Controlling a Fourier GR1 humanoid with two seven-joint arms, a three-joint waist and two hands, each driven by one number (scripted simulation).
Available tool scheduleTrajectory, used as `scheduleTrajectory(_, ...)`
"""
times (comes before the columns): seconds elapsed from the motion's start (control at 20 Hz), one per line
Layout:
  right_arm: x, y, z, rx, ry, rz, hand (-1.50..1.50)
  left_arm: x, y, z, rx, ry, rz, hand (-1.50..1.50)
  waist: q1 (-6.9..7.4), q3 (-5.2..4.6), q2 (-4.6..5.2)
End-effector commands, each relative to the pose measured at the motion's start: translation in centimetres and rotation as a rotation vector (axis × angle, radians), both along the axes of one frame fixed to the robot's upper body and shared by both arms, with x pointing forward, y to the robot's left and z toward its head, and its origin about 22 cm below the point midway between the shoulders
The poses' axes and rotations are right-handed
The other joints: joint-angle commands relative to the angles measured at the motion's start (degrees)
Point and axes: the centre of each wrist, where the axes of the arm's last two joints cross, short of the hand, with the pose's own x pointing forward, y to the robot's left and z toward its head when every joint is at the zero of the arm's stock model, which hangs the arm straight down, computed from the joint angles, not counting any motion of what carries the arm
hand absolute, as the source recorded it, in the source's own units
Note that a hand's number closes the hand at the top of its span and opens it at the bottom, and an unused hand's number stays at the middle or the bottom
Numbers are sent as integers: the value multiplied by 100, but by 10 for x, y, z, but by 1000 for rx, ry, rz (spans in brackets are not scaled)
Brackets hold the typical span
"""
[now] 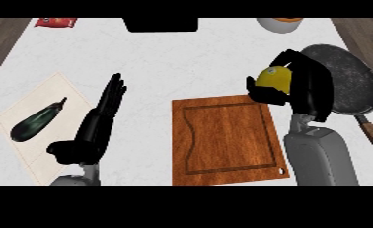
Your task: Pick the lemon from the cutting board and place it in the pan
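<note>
Head view: the right hand [302, 86] is curled round the smooth yellow lemon [274, 77], held above the white marbled counter [175, 59] between the reddish wooden cutting board [227, 140] — rectangular, with a routed groove — and the round, dark speckled pan [342, 78]. The left hand [102, 113] rests with its fingers straight at the lower left, beside a pale mat [44, 98] bearing a glossy dark eggplant [36, 121].
</note>
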Motion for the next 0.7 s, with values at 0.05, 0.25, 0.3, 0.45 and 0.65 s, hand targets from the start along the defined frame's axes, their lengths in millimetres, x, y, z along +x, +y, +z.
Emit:
scheduleTrajectory(0.05, -5, -50, -13, 86, -64, -128, 150, -6, 0, 4, 2, -6, -20, 0, 66, 4, 20)
scheduleTrajectory(0.25, 13, -79, -27, 45, -88, -171, 150, 0, 7, 6, 4, -14, -23, 0, 88, 3, 28)
scheduleTrajectory(0.3, 26, -82, -42, 47, -110, -193, 150, -5, -13, -5, -4, -15, -22, 0, 115, 5, 39)
scheduleTrajectory(0.45, 20, -122, -52, -70, -156, -252, 150, -16, 1, -8, 0, 7, -19, 0, 141, 7, 42)
scheduleTrajectory(0.65, 31, -170, -57, -152, -212, -328, 150, -9, -3, 0, 5, -14, -23, 0, 187, 13, 60)
